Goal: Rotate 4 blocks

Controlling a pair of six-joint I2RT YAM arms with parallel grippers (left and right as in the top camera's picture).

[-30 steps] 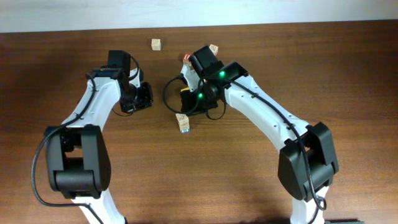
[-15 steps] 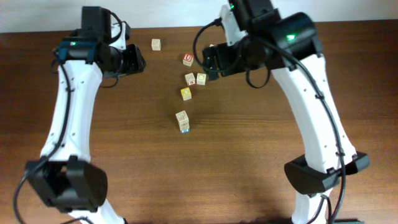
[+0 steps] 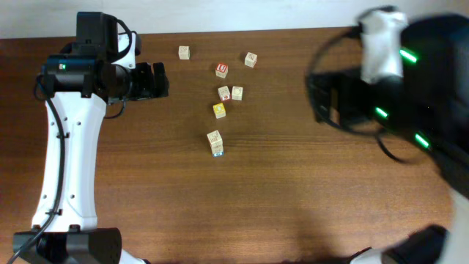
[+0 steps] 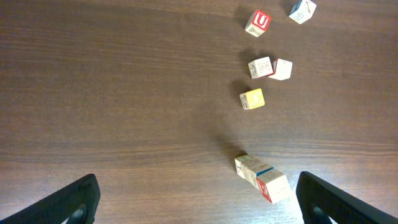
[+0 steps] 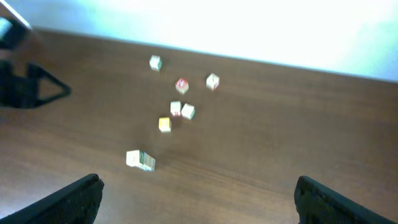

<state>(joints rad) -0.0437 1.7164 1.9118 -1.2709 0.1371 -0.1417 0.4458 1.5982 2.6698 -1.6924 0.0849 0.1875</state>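
Above the desk (image 3: 293, 191), the left jaws stand spread wide and hold nothing. The right jaws, blurred in the overhead view, are equally wide and empty. The blocks (image 3: 224, 93) lie scattered mid-desk, well apart from both. Two are stacked one on top of the other, a short upright tower with blue showing. Two more sit side by side just beyond the yellow cube (image 3: 219, 110).
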